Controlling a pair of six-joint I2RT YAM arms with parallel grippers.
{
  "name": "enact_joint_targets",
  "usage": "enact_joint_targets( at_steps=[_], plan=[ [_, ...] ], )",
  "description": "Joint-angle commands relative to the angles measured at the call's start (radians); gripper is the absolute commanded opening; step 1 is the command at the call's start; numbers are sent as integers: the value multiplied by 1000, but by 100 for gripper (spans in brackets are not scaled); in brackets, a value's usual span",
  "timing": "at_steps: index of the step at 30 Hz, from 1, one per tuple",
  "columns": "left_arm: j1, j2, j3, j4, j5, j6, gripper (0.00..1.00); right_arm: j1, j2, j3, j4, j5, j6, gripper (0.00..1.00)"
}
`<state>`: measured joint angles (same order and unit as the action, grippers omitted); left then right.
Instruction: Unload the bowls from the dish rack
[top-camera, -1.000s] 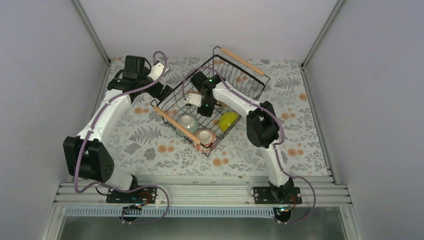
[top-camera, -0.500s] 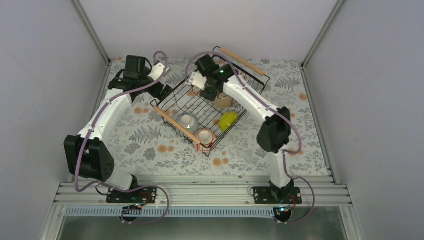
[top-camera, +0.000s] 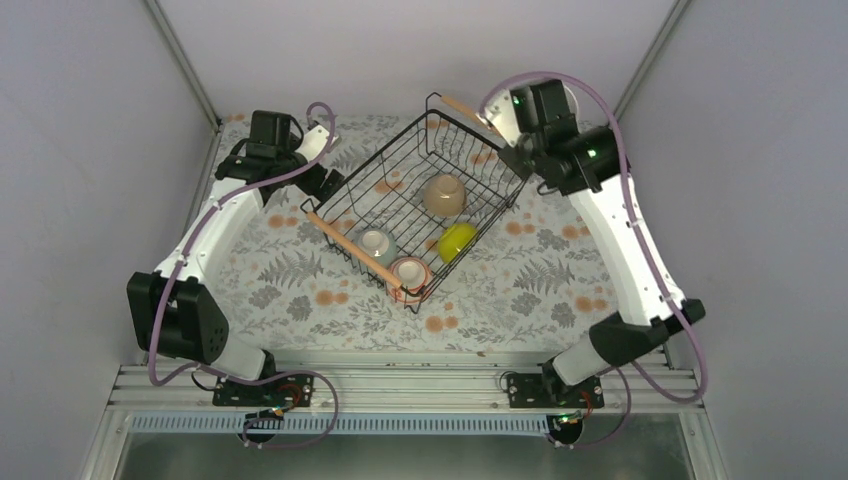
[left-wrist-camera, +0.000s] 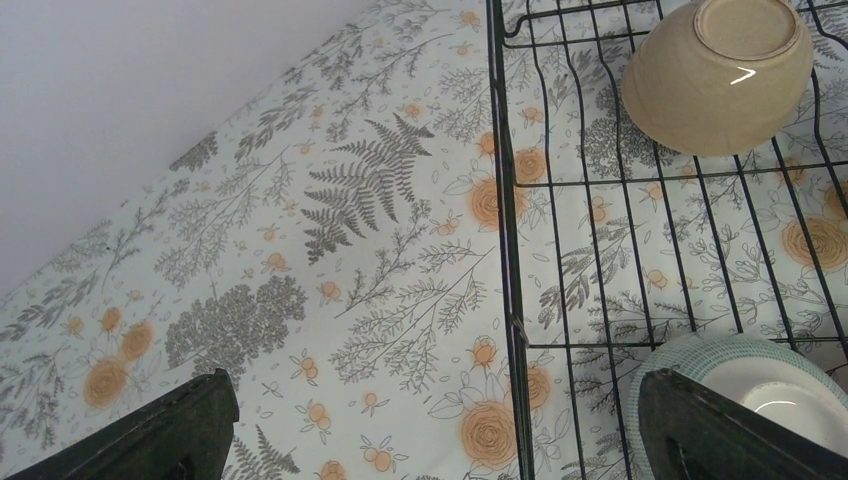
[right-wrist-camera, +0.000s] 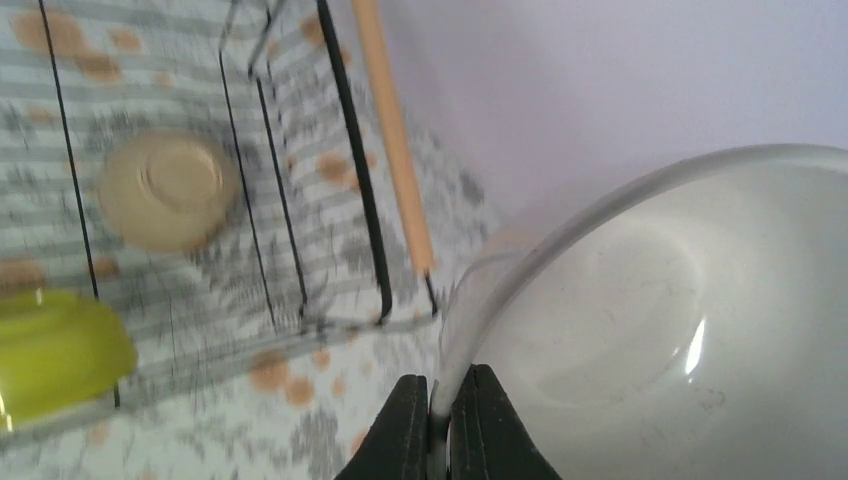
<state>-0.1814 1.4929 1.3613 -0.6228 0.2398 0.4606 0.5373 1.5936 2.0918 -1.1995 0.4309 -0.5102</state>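
**Top view.** The dish rack (top-camera: 395, 175) sits askew on the desk (top-camera: 300, 295). Four bowls lie inside it. The tan bowl (top-camera: 444, 195) is upside down, with the yellow-green bowl (top-camera: 457, 240) just beside it. The mint bowl (top-camera: 377, 243) and the pinkish bowl (top-camera: 410, 270) lie against the near wooden handle (top-camera: 350, 245). The right arm (top-camera: 610, 220) reaches past the rack's far corner, and what it carries cannot be made out from here. The left arm (top-camera: 225, 215) hangs by the rack's left wall.

**Left wrist.** The left gripper (left-wrist-camera: 432, 385) is spread wide and holds nothing. It straddles the rack's wall, with one finger over the bare desk and the other over the mint bowl's rim.

**Right wrist.** The right gripper (right-wrist-camera: 437, 425) is pinched tight on the rim of the white bowl (right-wrist-camera: 620, 320). The bowl hangs outside the rack, past the end of the far handle.

The step in hand looks like setting this bowl down. A thin rim pinch lets a bowl swing, so the arm should travel slowly. It should pick a bare spot well apart from the rack and lower until the base rests flat on the desk. Only then should the gripper part its fingers and lift straight up. The mint bowl seems the handiest one for the left arm to take next.
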Motion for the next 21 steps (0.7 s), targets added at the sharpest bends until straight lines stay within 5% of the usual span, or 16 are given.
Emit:
enact_joint_targets(
  at_steps=[1, 21],
  plan=[
    [-3, -34, 5, 3, 15, 13, 100, -53, -110, -190, -84, 32, 42, 4],
    [-3, -30, -53, 17, 47, 13, 100, -234, -465, -1007, -58, -331, -26, 4]
  ],
)
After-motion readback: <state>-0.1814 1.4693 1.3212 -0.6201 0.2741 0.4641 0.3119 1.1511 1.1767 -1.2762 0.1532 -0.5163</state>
